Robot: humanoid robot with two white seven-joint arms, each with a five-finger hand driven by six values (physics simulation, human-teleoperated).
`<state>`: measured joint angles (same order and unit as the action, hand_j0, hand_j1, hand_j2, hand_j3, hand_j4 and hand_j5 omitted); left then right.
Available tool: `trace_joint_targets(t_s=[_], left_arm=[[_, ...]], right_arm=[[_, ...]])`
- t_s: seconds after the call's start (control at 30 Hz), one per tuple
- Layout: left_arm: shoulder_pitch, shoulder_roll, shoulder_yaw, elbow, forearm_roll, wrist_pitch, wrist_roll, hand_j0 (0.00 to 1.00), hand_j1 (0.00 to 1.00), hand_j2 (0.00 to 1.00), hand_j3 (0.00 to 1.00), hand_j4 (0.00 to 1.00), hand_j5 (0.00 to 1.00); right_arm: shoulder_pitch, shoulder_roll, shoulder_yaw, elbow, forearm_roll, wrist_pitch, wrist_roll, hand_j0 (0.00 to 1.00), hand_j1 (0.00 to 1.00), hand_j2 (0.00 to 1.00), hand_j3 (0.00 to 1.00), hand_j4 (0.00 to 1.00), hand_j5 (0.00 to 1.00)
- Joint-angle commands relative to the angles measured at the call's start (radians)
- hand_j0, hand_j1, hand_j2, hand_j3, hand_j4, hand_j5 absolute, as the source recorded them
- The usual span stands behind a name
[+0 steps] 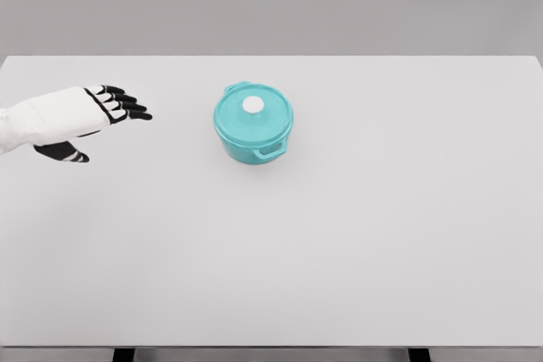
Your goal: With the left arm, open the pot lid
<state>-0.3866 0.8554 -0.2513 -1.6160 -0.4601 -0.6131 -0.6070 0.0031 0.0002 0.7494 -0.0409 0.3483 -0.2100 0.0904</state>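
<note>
- Nearest the camera: bare desk [271, 277], white, filling the lower view.
- Left robot hand [109, 106] at the left edge, above the desk, fingers [131, 108] stretched out and slightly spread toward the pot, thumb [64, 153] hanging apart below; holding nothing.
- Well apart from the pot; reach not yet made.
- Right arm out of view.
- Teal pot [254, 125] upright near desk centre, slightly left, loop handles at front right and back left.
- Lid [253, 110] seated flat on the pot, closed.
- White knob [253, 105] at lid centre: probably the place to pinch, from above.
- Likely rigid, smooth, perhaps slippery; lid probably light, lifting straight up.
</note>
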Motion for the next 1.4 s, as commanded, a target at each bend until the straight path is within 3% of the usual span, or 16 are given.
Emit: trace_joint_targets(t_s=[0.0, 0.23, 0.37, 0.4, 0.47, 0.5, 0.53, 0.57, 0.63, 0.7, 0.83, 1.13, 1.37], left_arm=[[0.0, -0.018, -0.016, -0.001, -0.011, 0.002, -0.004, 1.0, 1.0, 1.0, 1.0, 1.0, 1.0], [-0.015, -0.029, -0.023, -0.008, -0.011, 0.002, -0.004, 1.0, 1.0, 1.0, 1.0, 1.0, 1.0], [-0.086, -0.038, -0.031, -0.005, -0.003, 0.002, -0.004, 1.0, 1.0, 1.0, 1.0, 1.0, 1.0], [-0.15, -0.019, -0.086, 0.013, 0.027, 0.002, -0.004, 1.0, 1.0, 1.0, 1.0, 1.0, 1.0], [-0.349, -0.039, -0.298, 0.264, 0.037, 0.002, -0.004, 1.0, 1.0, 1.0, 1.0, 1.0, 1.0], [-0.452, -0.075, -0.46, 0.329, 0.038, 0.002, -0.004, 1.0, 1.0, 1.0, 1.0, 1.0, 1.0], [-0.484, -0.087, -0.514, 0.343, 0.038, 0.002, -0.004, 1.0, 1.0, 1.0, 1.0, 1.0, 1.0], [-0.574, -0.14, -0.623, 0.329, 0.038, 0.002, -0.004, 1.0, 1.0, 1.0, 1.0, 1.0, 1.0], [-0.633, -0.252, -0.661, 0.315, 0.029, 0.002, -0.004, 1.0, 1.0, 1.0, 1.0, 1.0, 1.0], [-0.721, -0.279, -0.738, 0.32, 0.031, 0.002, -0.004, 1.0, 1.0, 1.0, 1.0, 1.0, 1.0], [-0.733, -0.325, -0.747, 0.326, 0.037, 0.002, -0.004, 1.0, 1.0, 1.0, 1.0, 1.0, 1.0], [-0.744, -0.334, -0.743, 0.326, 0.04, 0.002, -0.004, 1.0, 1.0, 1.0, 1.0, 1.0, 1.0], [-0.736, -0.392, -0.773, 0.412, 0.029, 0.002, -0.004, 0.94, 0.94, 0.94, 0.94, 0.94, 0.94]], right_arm=[[0.0, 0.0, -0.001, -0.001, 0.0, 0.0, 0.0, 1.0, 1.0, 1.0, 1.0, 1.0, 1.0], [0.002, 0.0, -0.001, 0.004, 0.0, 0.0, 0.0, 1.0, 1.0, 1.0, 1.0, 1.0, 1.0], [0.003, 0.0, -0.001, 0.004, 0.0, 0.0, 0.0, 1.0, 1.0, 1.0, 1.0, 1.0, 1.0], [0.002, 0.0, -0.001, 0.006, 0.0, 0.0, 0.0, 1.0, 1.0, 1.0, 1.0, 1.0, 1.0], [0.003, 0.0, -0.001, 0.004, 0.0, 0.0, 0.0, 1.0, 1.0, 1.0, 1.0, 1.0, 1.0], [0.002, 0.0, -0.001, 0.004, 0.0, 0.0, 0.0, 1.0, 1.0, 1.0, 1.0, 1.0, 1.0], [0.002, 0.0, -0.001, 0.006, 0.0, 0.0, 0.0, 1.0, 1.0, 1.0, 1.0, 1.0, 1.0], [0.002, 0.0, -0.001, 0.006, 0.0, 0.0, 0.0, 1.0, 1.0, 1.0, 1.0, 1.0, 1.0], [0.002, 0.0, -0.001, 0.004, 0.0, 0.0, 0.0, 1.0, 1.0, 1.0, 1.0, 1.0, 1.0], [0.002, 0.0, -0.001, 0.006, 0.0, 0.0, 0.0, 1.0, 1.0, 1.0, 1.0, 1.0, 1.0], [0.002, 0.0, -0.001, 0.004, 0.0, 0.0, 0.0, 1.0, 1.0, 1.0, 1.0, 1.0, 1.0], [0.002, 0.0, -0.001, 0.006, 0.0, 0.0, 0.0, 1.0, 1.0, 1.0, 1.0, 1.0, 1.0], [0.002, 0.0, -0.001, 0.006, 0.0, 0.0, 0.0, 1.0, 1.0, 1.0, 1.0, 1.0, 1.0]])
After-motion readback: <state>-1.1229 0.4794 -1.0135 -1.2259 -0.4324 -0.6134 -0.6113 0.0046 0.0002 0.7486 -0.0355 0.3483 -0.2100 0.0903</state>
